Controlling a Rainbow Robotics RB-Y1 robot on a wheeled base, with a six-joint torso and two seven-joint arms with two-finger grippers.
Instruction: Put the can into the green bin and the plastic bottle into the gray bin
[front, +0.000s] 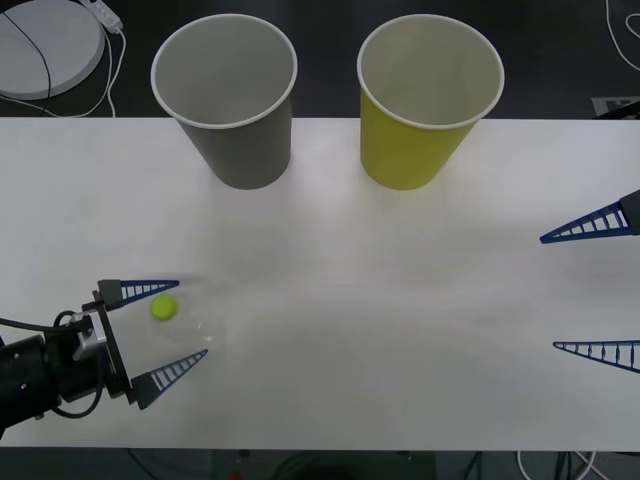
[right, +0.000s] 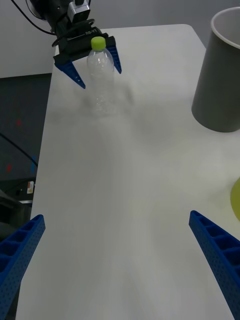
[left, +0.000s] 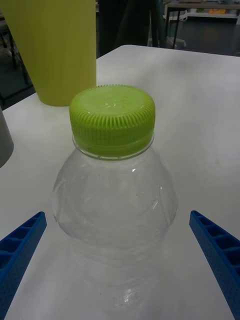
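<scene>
plastic bottle (front: 185, 325) upright on white table (front: 380, 300), near-left corner | stands between spread fingers of left gripper (front: 166, 328), not clasped | gray bin (front: 226, 95) and green bin (front: 428, 95) at far edge | right gripper (front: 592, 290) released, parked at right edge

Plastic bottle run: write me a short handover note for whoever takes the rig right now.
Left gripper: jaws open either side of the upright plastic bottle at the table's near left, not yet closed on it.
Right gripper: open, idle at the table's right edge.
Gray bin and green bin stand upright at the far edge.
Done: nothing binned that can be seen.
Left: grip the bottle and drop it into the gray bin.
</scene>
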